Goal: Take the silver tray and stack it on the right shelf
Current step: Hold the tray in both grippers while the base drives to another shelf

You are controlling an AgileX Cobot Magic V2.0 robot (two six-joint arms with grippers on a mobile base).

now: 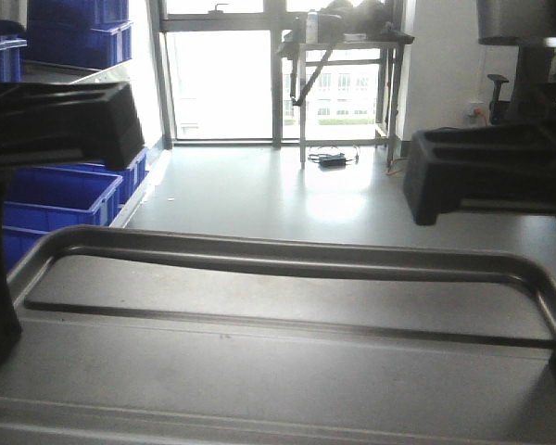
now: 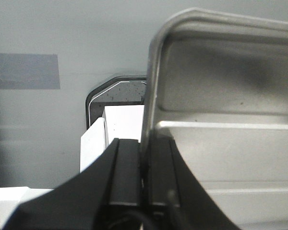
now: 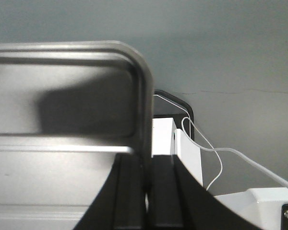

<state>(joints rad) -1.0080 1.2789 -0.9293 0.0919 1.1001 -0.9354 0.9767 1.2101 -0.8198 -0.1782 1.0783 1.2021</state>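
The left end effector [image 2: 144, 148] is pinched on one short rim of the shiny, ribbed, round-cornered silver tray [image 1: 278, 371]. The right end effector [image 3: 147, 165] pinches the opposite rim. The tray hangs level above the grey floor [image 1: 259, 195]. The right shelf is out of view. Both arms should travel together to keep the tray level.

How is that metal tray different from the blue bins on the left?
The tray is shiny grey metal; the blue bins look like plastic. The tray is shallow with a low rim; the blue bins are deep-walled. The tray is clamped at its side rims by the left gripper and the right gripper; the blue bins stand untouched. Both are open-topped and rectangular.
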